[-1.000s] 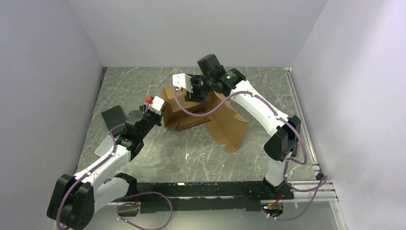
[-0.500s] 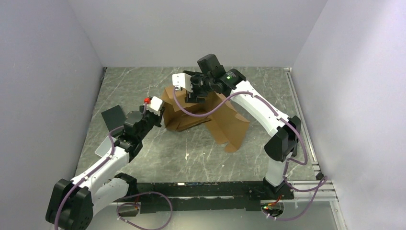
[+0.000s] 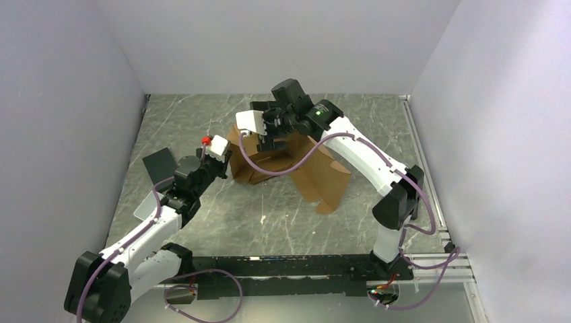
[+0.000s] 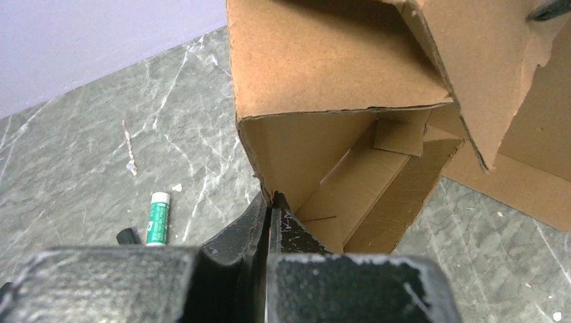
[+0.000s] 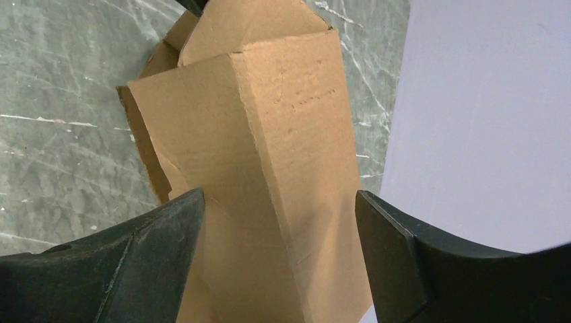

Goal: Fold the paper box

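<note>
Nearest the bases, the left fingers (image 4: 246,229) were pinched shut on the lower near corner of the paper box (image 3: 322,176). The box sat half-erected in the middle of the desk (image 3: 283,215), with several walls raised and its right-hand panels lying flat. Farther back, the right fingers (image 5: 155,249) stood wide apart astride an upright folded panel, gripping nothing. The corrugated board looked light and stiff, likely to spring back along its creases and dent under a hard pinch, so edges beside a crease seemed the best hold. Against a second earlier, the right wrist had turned slightly over the box, while the left arm had barely moved.
</note>
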`<state>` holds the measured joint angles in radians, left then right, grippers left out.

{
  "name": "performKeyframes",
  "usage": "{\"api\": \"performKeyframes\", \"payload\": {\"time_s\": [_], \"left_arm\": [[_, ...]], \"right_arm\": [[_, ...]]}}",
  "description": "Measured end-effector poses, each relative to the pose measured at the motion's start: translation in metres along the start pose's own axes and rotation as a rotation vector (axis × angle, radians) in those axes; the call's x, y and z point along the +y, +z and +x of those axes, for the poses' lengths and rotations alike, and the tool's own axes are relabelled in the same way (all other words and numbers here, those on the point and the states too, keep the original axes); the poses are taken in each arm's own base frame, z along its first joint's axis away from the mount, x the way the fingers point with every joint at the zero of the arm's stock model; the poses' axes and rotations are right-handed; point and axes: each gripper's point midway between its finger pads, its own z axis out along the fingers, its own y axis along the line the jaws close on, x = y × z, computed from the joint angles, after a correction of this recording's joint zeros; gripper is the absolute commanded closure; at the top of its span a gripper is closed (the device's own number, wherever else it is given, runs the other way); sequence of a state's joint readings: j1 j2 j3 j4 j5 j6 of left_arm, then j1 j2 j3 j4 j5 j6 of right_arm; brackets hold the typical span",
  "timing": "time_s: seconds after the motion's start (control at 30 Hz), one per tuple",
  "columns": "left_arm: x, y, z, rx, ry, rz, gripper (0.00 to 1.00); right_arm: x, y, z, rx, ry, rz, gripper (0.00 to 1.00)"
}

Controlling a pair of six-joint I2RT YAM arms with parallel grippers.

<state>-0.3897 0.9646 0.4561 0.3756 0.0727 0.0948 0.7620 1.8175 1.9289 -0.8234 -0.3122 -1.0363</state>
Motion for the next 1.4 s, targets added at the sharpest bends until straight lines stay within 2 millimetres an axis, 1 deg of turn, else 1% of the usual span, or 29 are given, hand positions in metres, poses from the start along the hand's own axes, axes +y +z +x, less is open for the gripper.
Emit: {"api": "performKeyframes", "payload": {"time_s": [0.1,0.17,0.43,0.57,0.7,0.8,0.9,0.97,1.13,1.23,1.4], "left_arm": [[0.0,0.0,-0.001,-0.002,-0.011,-0.002,0.99],[0.0,-0.001,-0.002,-0.006,-0.014,-0.005,1.0],[0.006,-0.002,-0.002,-0.005,-0.054,-0.045,1.0],[0.005,-0.002,-0.003,-0.007,-0.062,-0.048,1.0],[0.006,0.001,0.0,-0.002,-0.063,-0.072,1.0],[0.007,0.005,0.0,-0.004,-0.061,-0.096,1.0],[0.008,0.008,0.0,-0.01,-0.058,-0.122,1.0],[0.009,0.01,0.0,-0.014,-0.054,-0.141,1.0],[0.006,0.011,-0.004,-0.027,-0.038,-0.183,1.0],[0.004,0.011,-0.007,-0.039,-0.025,-0.205,1.0],[0.002,0.012,-0.005,-0.037,-0.017,-0.266,1.0]], "right_arm": [[0.0,0.0,-0.005,-0.007,-0.018,0.0,0.14],[-0.001,-0.001,-0.004,-0.001,-0.02,0.005,0.15],[-0.01,-0.001,-0.003,0.023,-0.007,0.057,0.19],[-0.014,-0.002,-0.005,0.021,0.008,0.078,0.19],[-0.017,-0.003,-0.01,0.005,0.011,0.083,0.14],[-0.014,-0.003,-0.014,-0.013,0.005,0.066,0.11],[-0.008,-0.003,-0.014,-0.018,0.003,0.038,0.1],[-0.006,-0.003,-0.013,-0.014,0.003,0.027,0.11],[-0.007,-0.003,-0.012,-0.005,0.003,0.035,0.12],[-0.01,-0.004,-0.01,0.006,0.006,0.051,0.13],[-0.017,-0.005,-0.009,0.015,0.004,0.082,0.15]]}}
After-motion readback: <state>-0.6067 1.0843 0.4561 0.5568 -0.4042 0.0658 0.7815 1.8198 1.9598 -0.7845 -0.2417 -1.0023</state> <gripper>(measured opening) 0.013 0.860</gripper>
